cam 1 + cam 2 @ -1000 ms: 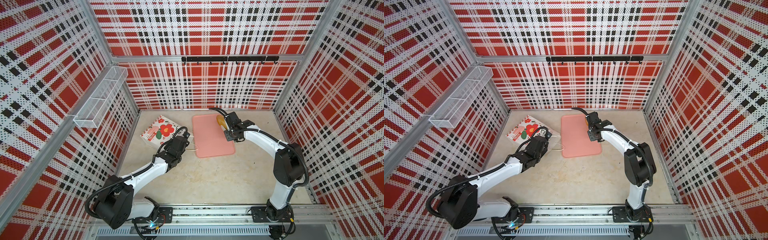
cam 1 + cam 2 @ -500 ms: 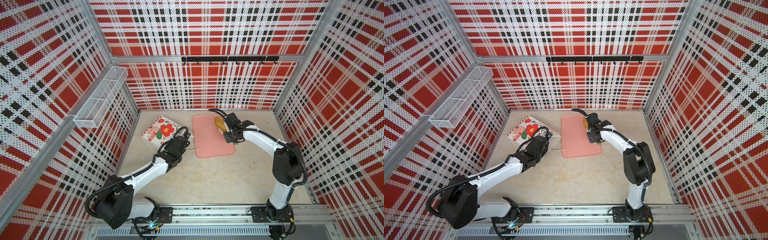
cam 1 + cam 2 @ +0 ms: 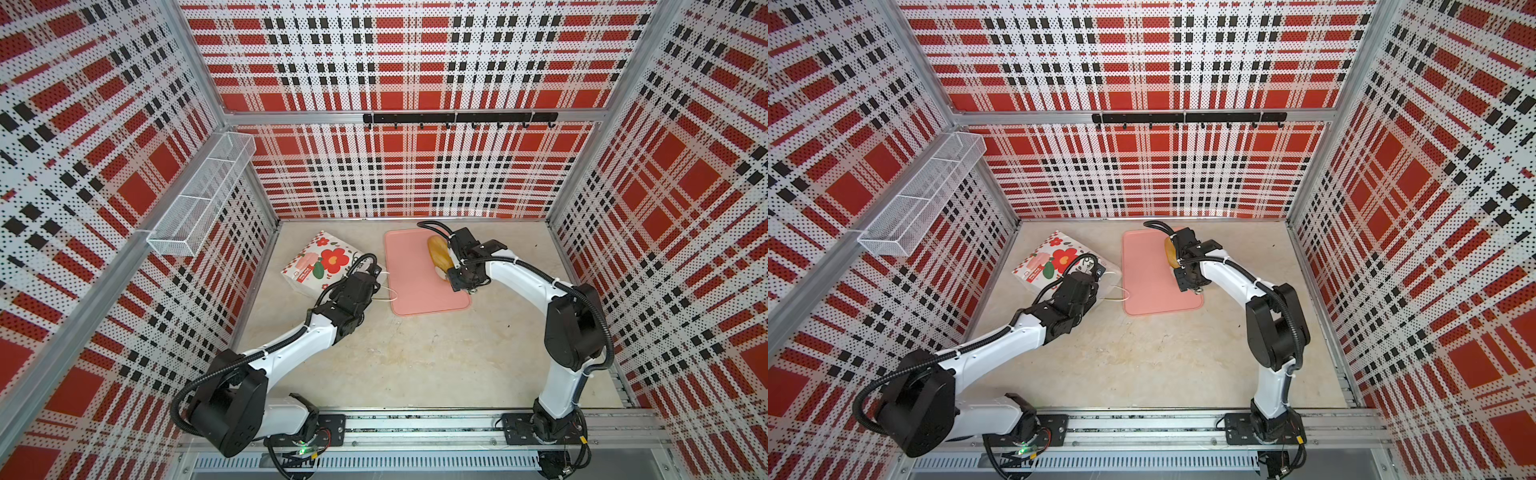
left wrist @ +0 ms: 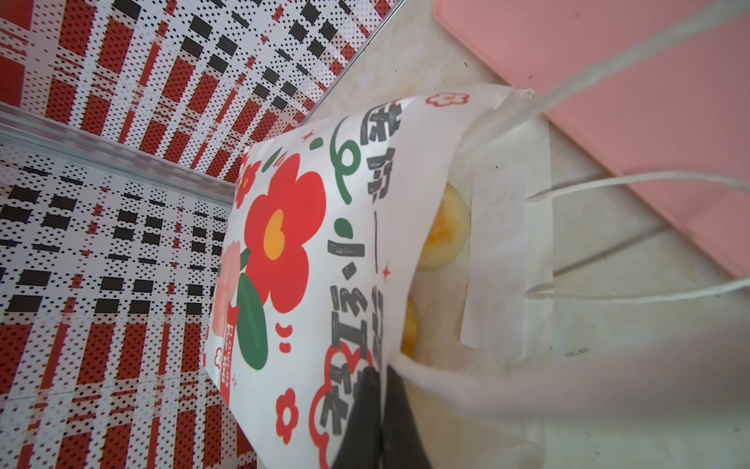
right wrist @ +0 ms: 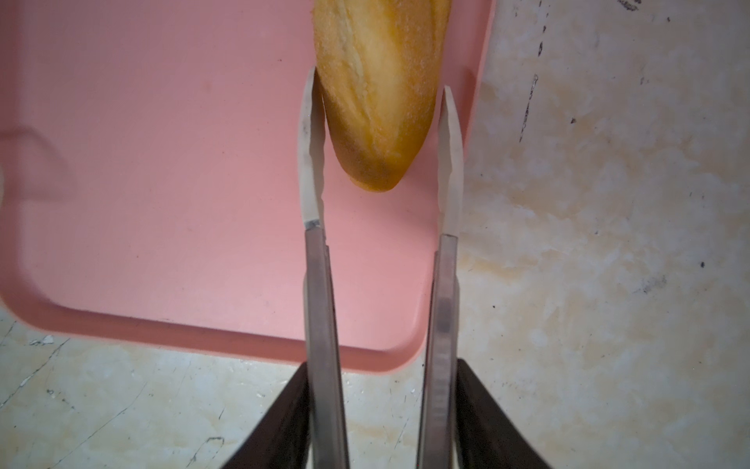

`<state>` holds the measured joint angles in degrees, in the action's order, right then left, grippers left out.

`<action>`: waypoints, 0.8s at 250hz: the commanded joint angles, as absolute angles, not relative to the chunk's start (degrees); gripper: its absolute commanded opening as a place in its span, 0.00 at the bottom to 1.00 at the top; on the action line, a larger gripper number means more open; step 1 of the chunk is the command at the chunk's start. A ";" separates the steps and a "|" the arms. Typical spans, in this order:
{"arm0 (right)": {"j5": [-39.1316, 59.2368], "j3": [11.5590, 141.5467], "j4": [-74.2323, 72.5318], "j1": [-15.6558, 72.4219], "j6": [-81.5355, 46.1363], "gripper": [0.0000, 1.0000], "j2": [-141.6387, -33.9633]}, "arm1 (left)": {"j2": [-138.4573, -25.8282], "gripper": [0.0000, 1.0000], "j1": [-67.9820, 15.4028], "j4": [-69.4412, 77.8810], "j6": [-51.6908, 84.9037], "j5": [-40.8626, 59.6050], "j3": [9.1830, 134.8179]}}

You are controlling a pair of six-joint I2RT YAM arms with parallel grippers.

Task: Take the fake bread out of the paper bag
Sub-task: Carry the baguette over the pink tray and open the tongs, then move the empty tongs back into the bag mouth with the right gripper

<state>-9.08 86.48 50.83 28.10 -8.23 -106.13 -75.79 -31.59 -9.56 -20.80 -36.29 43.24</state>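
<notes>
The white paper bag [image 3: 320,262] [image 3: 1050,259] with red flowers lies on its side at the back left, mouth toward the pink tray [image 3: 411,291]. My left gripper [image 3: 368,276] [image 4: 381,365] is shut on the upper edge of the mouth. Inside the bag [image 4: 284,243], two yellow pieces of fake bread [image 4: 444,231] [image 4: 409,329] show. A long golden loaf [image 3: 438,253] [image 3: 1170,253] [image 5: 377,81] lies on the tray [image 5: 162,162]. My right gripper [image 3: 451,272] [image 5: 379,154] is open, its long metal white-tipped fingers [image 5: 310,162] either side of the loaf's near end.
The bag's white cord handles [image 3: 388,291] trail over the table toward the tray's left edge. A wire basket [image 3: 199,199] hangs on the left wall. A black hook rail [image 3: 457,118] runs along the back wall. Plaid walls close in three sides.
My right gripper's fingers have spread apart, and the loaf they held now lies flat on the tray. The left arm and the bag have not moved.
</notes>
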 commanded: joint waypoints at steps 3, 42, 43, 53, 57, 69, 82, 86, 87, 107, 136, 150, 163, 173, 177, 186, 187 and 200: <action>-8.30 88.59 52.17 28.12 -9.48 0.53 -103.41 | -75.84 0.00 -32.34 -9.87 -19.80 -36.12 44.74; -8.37 86.55 54.39 28.15 -10.87 0.55 -99.12 | -75.55 0.00 -32.28 -9.93 -19.98 -35.71 44.74; -8.36 86.47 54.49 28.14 -10.88 0.55 -98.96 | -75.57 0.00 -32.27 -9.89 -20.01 -35.74 44.74; -7.65 85.31 54.68 28.11 -11.28 0.55 -97.31 | -75.50 0.00 -32.40 -9.92 -19.97 -35.85 44.74; -7.29 84.80 54.80 28.12 -11.48 0.55 -96.59 | -75.50 0.00 -32.42 -9.98 -19.99 -35.86 44.74; -6.33 83.20 55.06 28.17 -11.98 0.54 -94.21 | -75.35 0.00 -32.51 -9.83 -20.17 -35.94 44.65; -3.70 81.28 55.14 28.21 -12.44 0.53 -91.29 | -75.34 0.00 -32.51 -9.78 -20.23 -35.90 44.65; -2.80 80.66 54.91 28.21 -12.68 0.52 -90.29 | -75.28 0.00 -32.56 -9.78 -20.29 -35.97 44.65; -2.54 80.45 54.87 28.21 -12.71 0.52 -90.06 | -75.26 0.00 -32.50 -9.81 -20.29 -35.96 44.65; 3.54 76.71 52.34 28.90 -13.80 0.51 -85.15 | -75.32 0.00 -32.67 -9.93 -20.28 -35.82 44.56; 12.24 71.61 46.78 32.71 -16.76 0.51 -80.34 | -75.59 0.00 -32.77 -9.93 -19.95 -35.85 44.56; 16.77 68.33 41.18 35.09 -18.85 0.50 -78.79 | -75.75 0.00 -32.80 -9.91 -19.94 -35.80 44.56; 20.04 65.36 34.72 37.12 -21.26 0.50 -77.87 | -75.71 0.00 -32.72 -9.80 -19.78 -35.77 44.54; 21.80 63.25 29.36 38.46 -23.26 0.50 -77.78 | -75.76 0.00 -32.76 -9.75 -19.62 -35.62 44.47; 22.42 62.44 27.25 38.93 -24.07 0.50 -77.83 | -75.68 0.00 -32.78 -9.76 -19.56 -35.60 44.47; 23.58 61.00 23.18 39.82 -25.15 0.50 -78.40 | -75.76 0.00 -32.78 -9.71 -19.43 -35.42 44.47; 23.75 60.87 22.84 39.95 -25.19 0.50 -78.58 | -75.76 0.00 -32.78 -9.73 -19.43 -35.42 44.47; 24.88 59.77 18.46 40.63 -28.38 0.50 -80.48 | -75.84 0.00 -32.75 -9.75 -19.27 -35.33 44.47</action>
<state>16.82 62.61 36.99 39.11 -20.88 -78.52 -75.79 -31.99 -9.76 -20.78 -36.29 43.24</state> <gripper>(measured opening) 0.503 0.047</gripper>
